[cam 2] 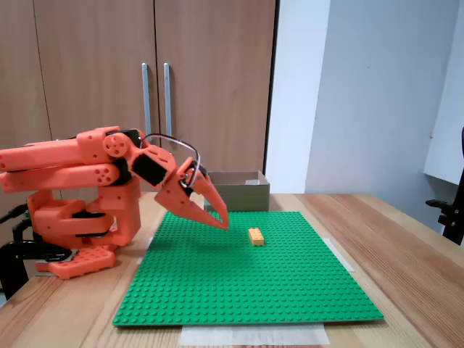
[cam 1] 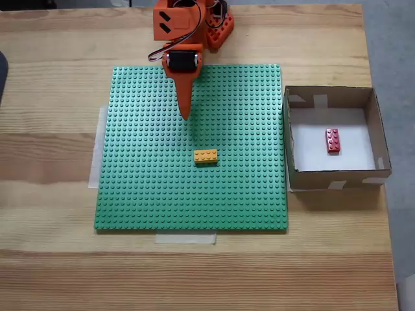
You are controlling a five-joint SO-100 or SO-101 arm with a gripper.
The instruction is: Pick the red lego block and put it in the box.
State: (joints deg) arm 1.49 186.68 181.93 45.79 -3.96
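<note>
In a fixed view from above we count one red lego block [cam 1: 332,140] lying flat on the white floor of the one box [cam 1: 336,179], and one yellow-orange brick [cam 1: 205,156] on the green baseplate [cam 1: 142,188]. We see the arm folded low, its gripper [cam 1: 186,114] pressed together, empty, poised above the baseplate.

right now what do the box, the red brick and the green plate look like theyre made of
The box: likely cardboard, matte brown walls with a raw cut rim, pale tape pieces, white floor. The red lego block: looks like moulded plastic, slightly glossy, studded top. The green baseplate: probably the same hard plastic, with even rows of studs.
</note>
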